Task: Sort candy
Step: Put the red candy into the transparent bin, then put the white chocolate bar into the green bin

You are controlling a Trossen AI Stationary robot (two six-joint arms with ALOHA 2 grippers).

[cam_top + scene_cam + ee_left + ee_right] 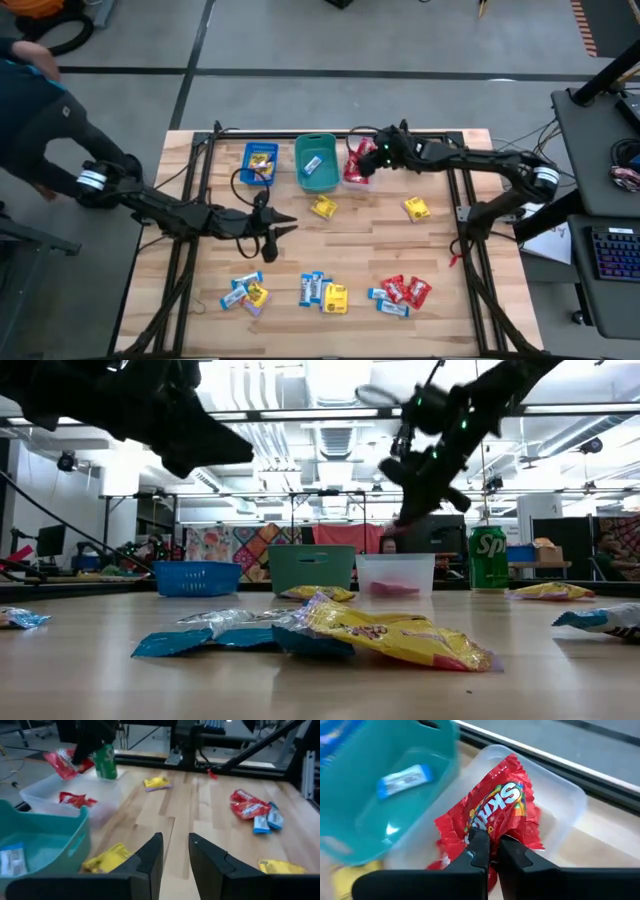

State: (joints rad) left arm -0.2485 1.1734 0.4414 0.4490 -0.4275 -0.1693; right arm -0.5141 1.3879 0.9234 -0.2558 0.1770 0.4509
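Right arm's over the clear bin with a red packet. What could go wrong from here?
1. The right gripper pinches only an edge of the red packet; it may flutter on release and land in the adjacent teal bin instead of the clear bin.
2. The packet may cling to the fingers and ride back out.
3. The green can stands beside the clear bin; the arm could knock it when retreating.

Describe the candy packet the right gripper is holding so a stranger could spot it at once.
Start at the row of three bins along the table's far edge and take the clear bin at the right end, beside the teal bin. Just above it the right gripper pinches a crinkled red packet. It is the only candy held off the table.
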